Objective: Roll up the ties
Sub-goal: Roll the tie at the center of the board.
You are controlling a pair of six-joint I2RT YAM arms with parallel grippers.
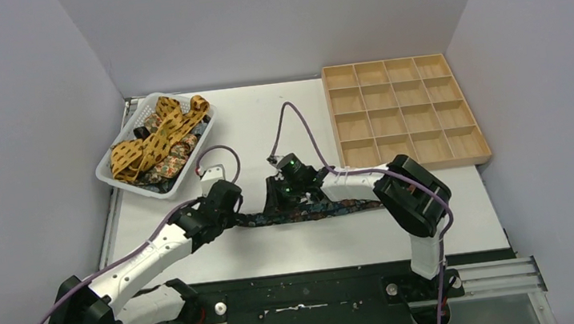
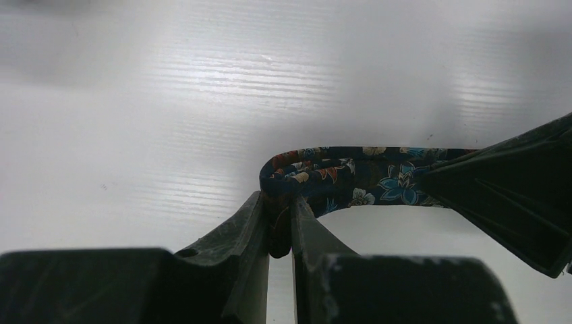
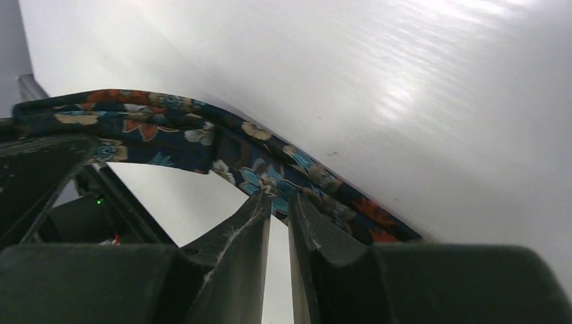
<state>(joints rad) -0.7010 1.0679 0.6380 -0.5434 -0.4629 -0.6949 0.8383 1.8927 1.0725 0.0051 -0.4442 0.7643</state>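
- Left gripper (image 2: 280,210): fingers pressed together on the folded left end of the floral tie (image 2: 351,177); the fabric bends back on itself right at the tips.
- Right gripper (image 3: 276,206): fingers nearly together, opening just over the same tie a short way along the strip, just to the right of the left gripper; the two grippers are near each other but not touching.
- Floral tie, position: mid-table (image 1: 293,246), with its long axis running left to right, roughly parallel to the near edge. The short span between the two grippers arches up off the surface. The remaining length trails flat to the right, under the right forearm.
- Governing relation: the free length lies entirely to the right of the left grip. The left gripper is nearer the starting end, so a roll would probably have to travel rightward along that axis, with the right gripper feeding or steadying.
- Basket (image 1: 120,185): far left, holding mustard ties (image 1: 156,135) heaped over darker patterned ones, well apart from the grippers.
- Wooden tray (image 1: 411,167): far right, a grid of compartments with no ties visible in them.
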